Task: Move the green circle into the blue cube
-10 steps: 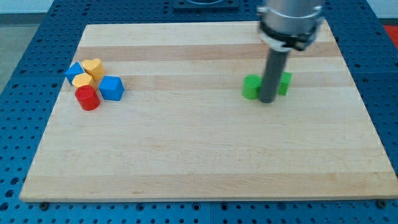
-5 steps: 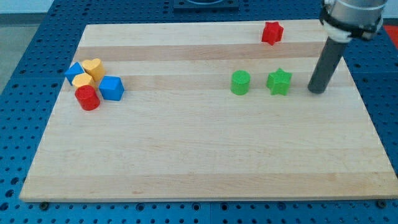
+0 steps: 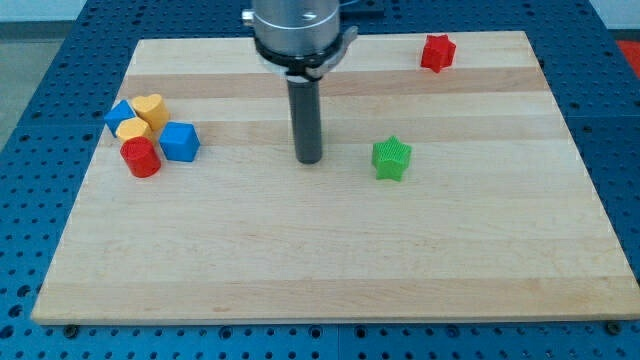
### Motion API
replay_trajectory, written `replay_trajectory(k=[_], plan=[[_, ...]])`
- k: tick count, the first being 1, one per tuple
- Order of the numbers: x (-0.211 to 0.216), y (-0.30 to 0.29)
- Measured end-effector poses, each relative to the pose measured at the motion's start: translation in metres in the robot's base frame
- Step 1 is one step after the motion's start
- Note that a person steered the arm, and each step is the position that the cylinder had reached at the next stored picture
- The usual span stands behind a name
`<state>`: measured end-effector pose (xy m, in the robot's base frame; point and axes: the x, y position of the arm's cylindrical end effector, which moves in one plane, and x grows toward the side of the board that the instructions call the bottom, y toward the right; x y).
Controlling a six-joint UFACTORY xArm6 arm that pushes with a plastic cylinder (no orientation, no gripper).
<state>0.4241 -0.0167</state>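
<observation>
- Green circle isn't visible, perhaps hidden behind the dark rod.
- my tip [image 3: 308,160] rests mid-counter, between the blue cube [image 3: 180,142] and the green star block [image 3: 392,158], likely lined up for a push towards the left edge.
- No gripper shows, so I cannot tell its state.

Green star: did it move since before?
Yes. The green star slid toward the view's left and a bit down: it sat almost straight below the red star, now it's left of it.
</observation>
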Motion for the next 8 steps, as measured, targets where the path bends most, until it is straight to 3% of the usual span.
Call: replay_trajectory(k=[1, 2, 3, 5, 7, 8], plan=[[-0.023, 0.052], [-0.048, 0.057], [-0.051, 0.006], [-0.001, -0.082], [0.003, -0.053], [0.031, -0.056]])
